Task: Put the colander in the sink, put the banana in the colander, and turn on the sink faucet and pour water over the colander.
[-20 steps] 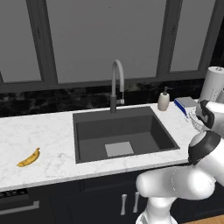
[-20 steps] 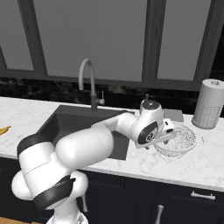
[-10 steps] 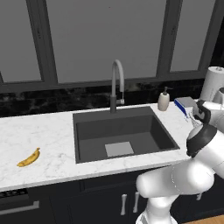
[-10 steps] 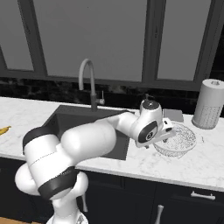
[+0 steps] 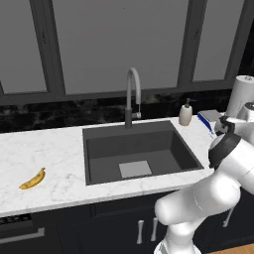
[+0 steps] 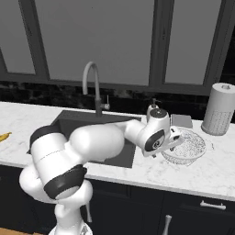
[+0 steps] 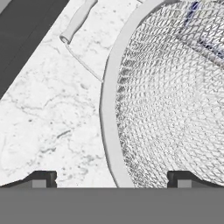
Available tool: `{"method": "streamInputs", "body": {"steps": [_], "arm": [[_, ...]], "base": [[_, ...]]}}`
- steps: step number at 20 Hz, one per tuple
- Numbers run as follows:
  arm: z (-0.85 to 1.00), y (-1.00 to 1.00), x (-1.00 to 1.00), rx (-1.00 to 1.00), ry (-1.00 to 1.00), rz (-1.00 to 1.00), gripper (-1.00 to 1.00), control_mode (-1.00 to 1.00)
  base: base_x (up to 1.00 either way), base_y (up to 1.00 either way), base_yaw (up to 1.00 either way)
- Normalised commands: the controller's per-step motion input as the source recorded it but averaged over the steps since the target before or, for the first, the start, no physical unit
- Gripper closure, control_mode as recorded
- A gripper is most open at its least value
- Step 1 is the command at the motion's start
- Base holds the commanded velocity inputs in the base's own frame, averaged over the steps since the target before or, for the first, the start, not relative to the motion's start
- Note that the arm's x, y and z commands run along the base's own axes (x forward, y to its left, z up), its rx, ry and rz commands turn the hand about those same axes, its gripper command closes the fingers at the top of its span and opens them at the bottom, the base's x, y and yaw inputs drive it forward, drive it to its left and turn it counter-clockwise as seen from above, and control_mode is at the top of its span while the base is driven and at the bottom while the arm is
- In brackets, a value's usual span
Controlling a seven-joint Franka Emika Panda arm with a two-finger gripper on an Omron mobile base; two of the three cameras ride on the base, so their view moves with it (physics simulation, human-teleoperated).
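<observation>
The colander (image 6: 188,147), a white mesh bowl, stands on the marble counter to the right of the sink (image 6: 69,123). My gripper (image 6: 174,139) is at its left rim and open. In the hand view the flared rim (image 7: 106,109) runs between the two fingertips (image 7: 42,178), with one outside the bowl and one over the mesh, and my gripper (image 7: 113,180) holds nothing. The banana (image 5: 32,179) lies on the counter far to the left of the sink (image 5: 99,154), and also shows at the edge (image 6: 3,136). The sink faucet (image 5: 131,94) rises behind the basin with no water running.
A paper towel roll (image 6: 220,108) stands at the far right behind the colander. A beige soap dispenser (image 5: 186,113) and a blue-edged pad (image 5: 207,117) sit at the sink's back right corner. A white handle (image 7: 78,19) lies on the marble beside the colander.
The arm has shifted slightly, and the hand has settled closer onto the colander's left rim. The jaws stay open, and the colander and banana have not moved.
</observation>
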Motion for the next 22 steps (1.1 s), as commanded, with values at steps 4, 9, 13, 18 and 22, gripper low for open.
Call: {"method": "streamInputs", "body": {"steps": [4, 9, 13, 18, 22], "arm": [[-0.21, 0.00, 0.17, 0.00, 0.00, 0.05, -1.00, -1.00], [-0.10, -0.03, 0.25, 0.00, 0.00, 0.05, -1.00, -1.00], [-0.07, -0.11, 0.26, 0.00, 0.00, 0.05, -1.00, -1.00], [-0.13, -0.10, 0.22, 0.00, 0.01, 0.05, -1.00, -1.00], [-0.14, -0.04, 0.07, 0.00, 0.02, 0.06, -1.00, -1.00]], "base": [[0.00, 0.00, 0.00], [0.00, 0.00, 0.00], [0.00, 0.00, 0.00], [0.00, 0.00, 0.00], [0.00, 0.00, 0.00]]}}
